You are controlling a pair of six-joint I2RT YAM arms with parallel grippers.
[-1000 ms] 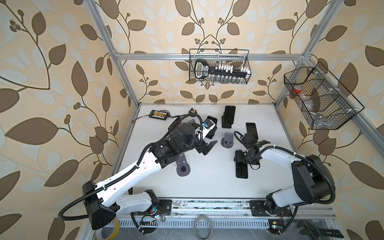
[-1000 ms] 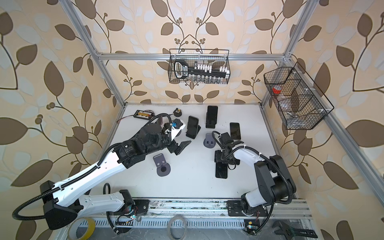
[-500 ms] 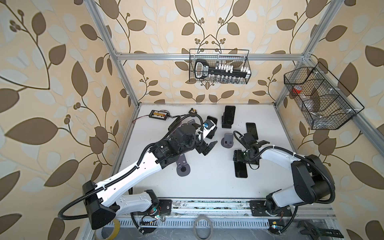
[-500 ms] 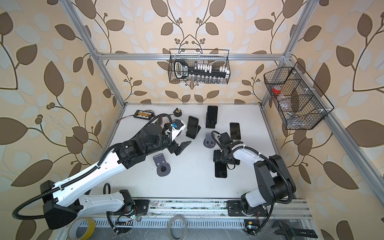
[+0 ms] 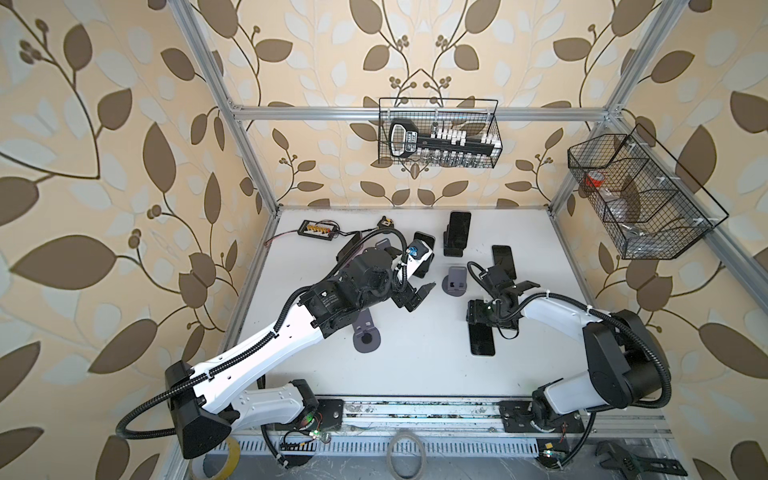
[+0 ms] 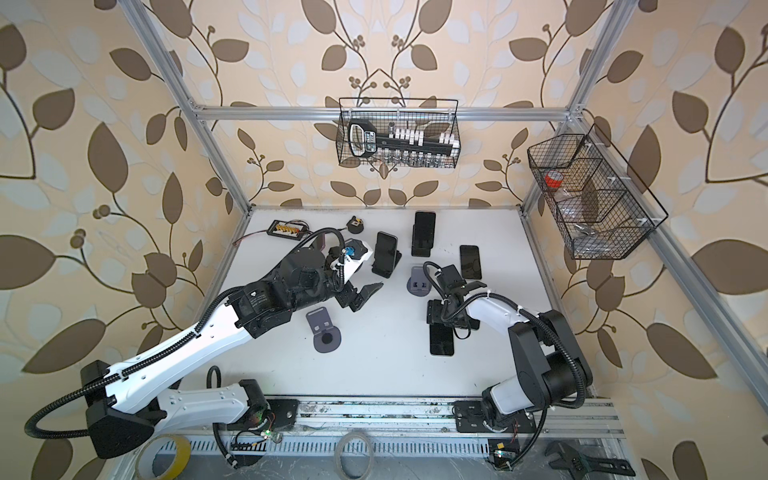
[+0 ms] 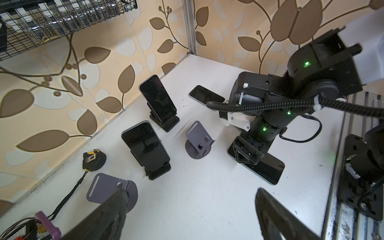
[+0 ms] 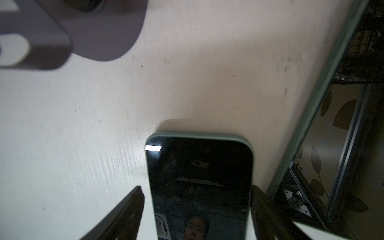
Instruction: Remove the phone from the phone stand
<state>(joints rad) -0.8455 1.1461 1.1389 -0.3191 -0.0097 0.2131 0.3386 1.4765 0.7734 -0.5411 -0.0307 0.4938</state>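
Two dark phones lean on black phone stands at the back, one (image 5: 459, 226) (image 7: 158, 99) in full sight, the other (image 6: 385, 249) (image 7: 145, 143) just beyond my left arm. A third phone (image 5: 482, 343) (image 8: 199, 176) lies flat on the white table. My right gripper (image 7: 247, 158) (image 8: 196, 191) points down over its far end, open, and its fingers straddle the phone with a gap on one side. My left gripper (image 5: 419, 293) (image 7: 191, 191) hovers open and empty over bare table, short of the nearer standing phone.
Two empty grey stands (image 5: 457, 282) (image 5: 365, 332) sit mid-table. Another phone (image 5: 503, 259) lies flat at the back right. A tape measure (image 7: 93, 160) and a wired board (image 5: 318, 228) are at the back left. Wire baskets (image 5: 436, 137) (image 5: 640, 199) hang on the walls.
The right gripper's jaws have spread wider around the flat phone, which stays on the table. The left arm has not moved.
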